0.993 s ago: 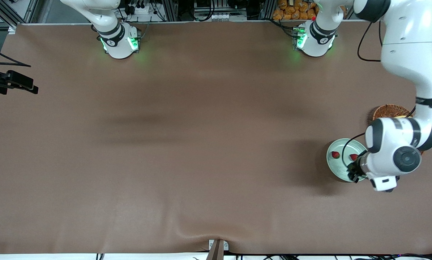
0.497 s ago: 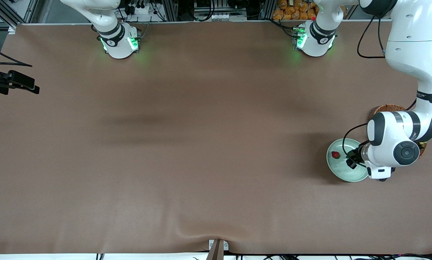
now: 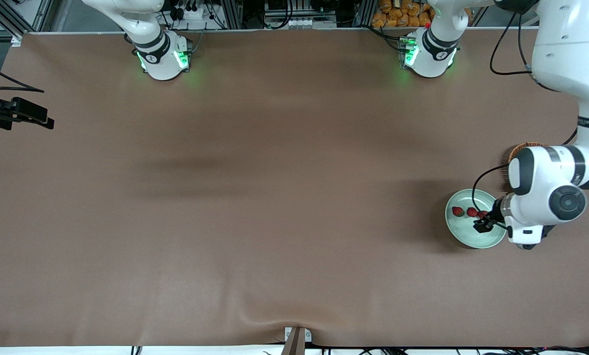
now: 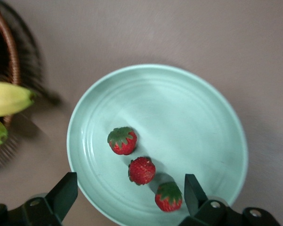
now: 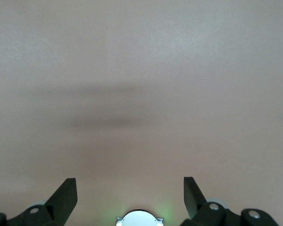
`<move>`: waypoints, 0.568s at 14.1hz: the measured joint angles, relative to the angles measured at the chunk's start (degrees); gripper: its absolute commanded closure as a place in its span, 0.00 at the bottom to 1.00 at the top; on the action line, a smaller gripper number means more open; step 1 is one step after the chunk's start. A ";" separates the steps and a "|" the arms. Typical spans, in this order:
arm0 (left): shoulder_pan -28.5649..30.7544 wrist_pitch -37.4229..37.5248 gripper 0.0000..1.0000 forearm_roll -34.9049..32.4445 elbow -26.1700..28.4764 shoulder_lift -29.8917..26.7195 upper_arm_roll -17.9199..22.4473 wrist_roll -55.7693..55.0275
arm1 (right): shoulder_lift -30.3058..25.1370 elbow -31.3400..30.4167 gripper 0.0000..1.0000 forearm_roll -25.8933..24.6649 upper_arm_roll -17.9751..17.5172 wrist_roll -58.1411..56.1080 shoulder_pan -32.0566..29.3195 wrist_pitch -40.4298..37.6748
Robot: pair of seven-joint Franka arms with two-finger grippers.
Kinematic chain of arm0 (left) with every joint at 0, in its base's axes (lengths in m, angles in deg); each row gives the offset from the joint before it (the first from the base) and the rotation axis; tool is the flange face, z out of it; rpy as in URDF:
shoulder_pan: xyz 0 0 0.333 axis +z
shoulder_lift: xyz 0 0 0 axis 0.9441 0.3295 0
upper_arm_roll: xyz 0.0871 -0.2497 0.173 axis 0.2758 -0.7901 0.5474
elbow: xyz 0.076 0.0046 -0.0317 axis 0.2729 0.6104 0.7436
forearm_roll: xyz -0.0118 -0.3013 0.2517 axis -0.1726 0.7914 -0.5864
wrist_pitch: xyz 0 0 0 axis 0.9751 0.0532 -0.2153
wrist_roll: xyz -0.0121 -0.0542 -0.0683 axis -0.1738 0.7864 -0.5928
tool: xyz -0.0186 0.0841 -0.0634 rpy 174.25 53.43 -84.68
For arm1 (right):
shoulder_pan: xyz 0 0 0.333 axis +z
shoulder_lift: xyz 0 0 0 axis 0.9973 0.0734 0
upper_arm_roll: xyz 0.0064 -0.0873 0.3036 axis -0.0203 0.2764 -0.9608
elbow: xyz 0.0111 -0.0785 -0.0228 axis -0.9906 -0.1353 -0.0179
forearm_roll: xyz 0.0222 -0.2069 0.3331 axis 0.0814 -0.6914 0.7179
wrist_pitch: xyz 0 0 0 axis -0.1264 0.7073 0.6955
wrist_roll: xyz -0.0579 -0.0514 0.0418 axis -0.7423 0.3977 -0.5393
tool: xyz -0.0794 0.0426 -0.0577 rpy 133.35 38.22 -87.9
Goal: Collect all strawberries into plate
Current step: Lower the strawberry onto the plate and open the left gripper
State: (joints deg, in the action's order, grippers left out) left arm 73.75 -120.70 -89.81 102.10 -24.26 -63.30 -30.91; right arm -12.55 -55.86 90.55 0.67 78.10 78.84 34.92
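Hidden or cut off: the wicker basket (image 3: 521, 149) shows only as a sliver of rim at the right edge of the front view, the left arm covering the rest; in the left wrist view it is cut by the frame's upper left edge, with a yellow banana (image 4: 9, 98) sticking out of it.
Right gripper (image 5: 130, 195): partly in the front view, its black fingers showing at the far left edge; in its own wrist view the black fingers stand spread wide over bare brown table (image 3: 274, 197), holding nothing. This arm waits.
Left gripper (image 3: 482, 225): low over the plate's edge at the right of the front view, fingers spread wide and empty, as the left wrist view shows at its lower corners.
Plate (image 3: 464, 236): pale mint, on the table at the right of the front view, just below the basket in the frame.
Strawberries (image 4: 141, 170): three lie on the plate in a short slanted row, close together; the one at the bottom of the wrist frame sits between the open fingers, nearer one of them, not touching either.
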 measured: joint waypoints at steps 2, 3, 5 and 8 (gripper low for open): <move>0.01 0.05 0.00 0.00 -0.02 -2.64 -0.13 3.33 | 0.13 0.00 0.00 0.00 0.04 0.00 0.00 0.07; 0.02 0.05 0.00 0.00 -0.04 -4.00 -0.34 5.19 | 0.19 0.00 0.00 0.00 0.06 0.00 -0.01 0.09; 0.14 0.63 0.00 0.00 -0.05 -6.97 -1.81 8.25 | 0.27 0.00 0.00 0.00 0.17 0.00 -0.02 0.14; 0.08 7.40 0.00 0.00 -0.13 -12.31 -5.75 12.96 | 0.31 0.00 0.00 0.00 0.13 0.00 -0.02 0.16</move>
State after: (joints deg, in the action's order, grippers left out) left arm 73.83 -113.31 -89.81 101.96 -36.57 -69.05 -17.95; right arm -12.24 -55.86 90.55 0.80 78.10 78.81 35.09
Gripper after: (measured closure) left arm 0.000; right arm 0.000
